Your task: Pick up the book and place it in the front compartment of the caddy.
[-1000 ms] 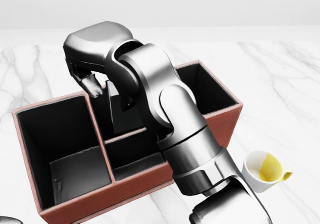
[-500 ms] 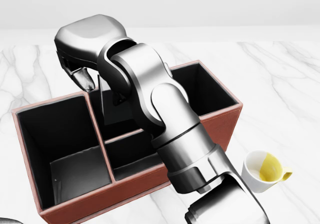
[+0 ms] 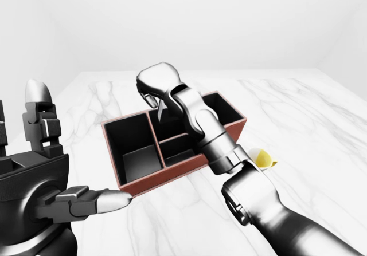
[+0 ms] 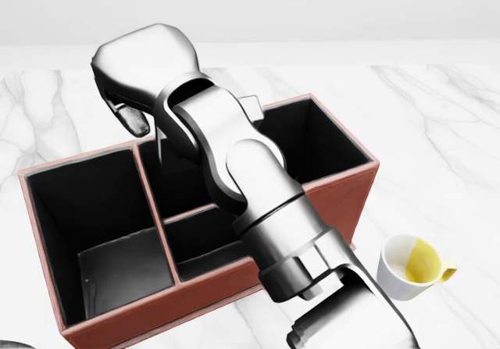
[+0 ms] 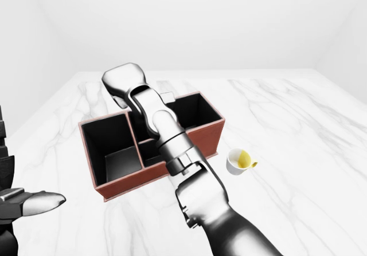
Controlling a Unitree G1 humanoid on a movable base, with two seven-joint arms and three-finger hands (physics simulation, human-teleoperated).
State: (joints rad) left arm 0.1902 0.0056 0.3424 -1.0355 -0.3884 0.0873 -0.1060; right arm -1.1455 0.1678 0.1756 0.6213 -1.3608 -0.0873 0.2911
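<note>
The red-brown caddy (image 4: 344,179) with black compartments lies across the marble table. My right arm reaches over it and hides much of the middle. My right hand (image 4: 144,122) hangs over the upper middle compartment, fingers curled down on a dark book (image 4: 176,165). The book hangs from my right hand over that compartment, and most of it is hidden by my forearm. My left hand (image 3: 69,170) is open and empty at the lower left of the left-eye view, to the left of and below the caddy and apart from it.
A white cup (image 4: 410,267) with something yellow in it stands on the table just right of the caddy's lower right corner. The large left compartment (image 4: 94,232) and the right compartment (image 4: 312,142) show only black walls.
My right hand has moved a little left and up over the caddy. The dark book under it shifted left with it. The caddy and the cup have not moved.
</note>
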